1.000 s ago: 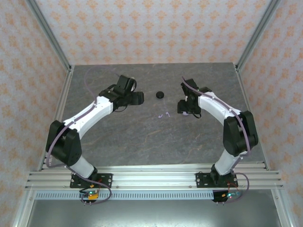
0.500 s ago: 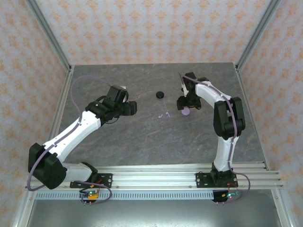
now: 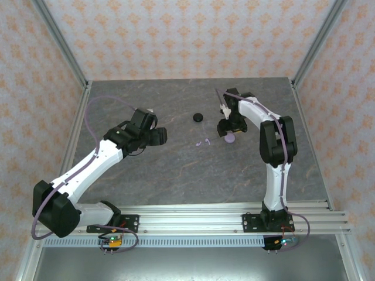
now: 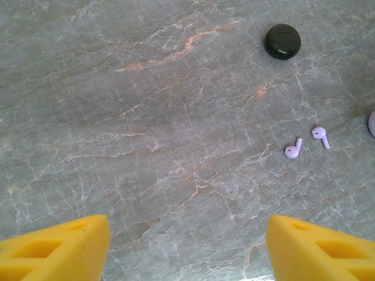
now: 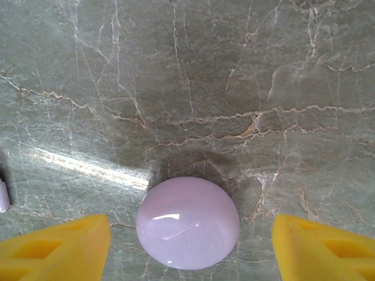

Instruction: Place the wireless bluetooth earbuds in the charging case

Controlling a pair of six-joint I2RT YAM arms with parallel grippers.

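Moved: the left arm (image 3: 94,161) has swung down and back, drawing the left pincer (image 4: 187,250) away from the middle of the bench (image 3: 176,175) and closer to its own base. The right arm (image 3: 275,140) has folded its elbow inward. The lavender case (image 5: 187,222), partly covered by the right pincer (image 5: 190,234) a second ago, now lies in plainer sight from above.
Bench: grey veined stone, running on past both pincers to the far wall.
Left arm: stretched out low, reaching forward and inward.
Right arm: bent sharply at the elbow, wrist tipped down over the bench.
Left pincer: released, its yellow fingers (image 4: 58,249) spread wide with bare stone between them, hovering above the bench.
Right pincer: released as well, its yellow fingers (image 5: 325,249) standing off either side of the lavender case with a gap on each side, so it grasps nothing.
Lavender case: round, glossy and closed, resting on the bench between the right pincer's fingers, and far off to the right of the left pincer.
Black case (image 4: 282,41): round, lid shut, well ahead of the left pincer and to its right. From above it sits to the left of the right pincer and a little farther out.
Lavender earbuds (image 4: 293,150): two, loose on the bench just beside each other, ahead and to the right of the left pincer and nearer to it than the black case. They lie close to the left of the right pincer, outside both cases.
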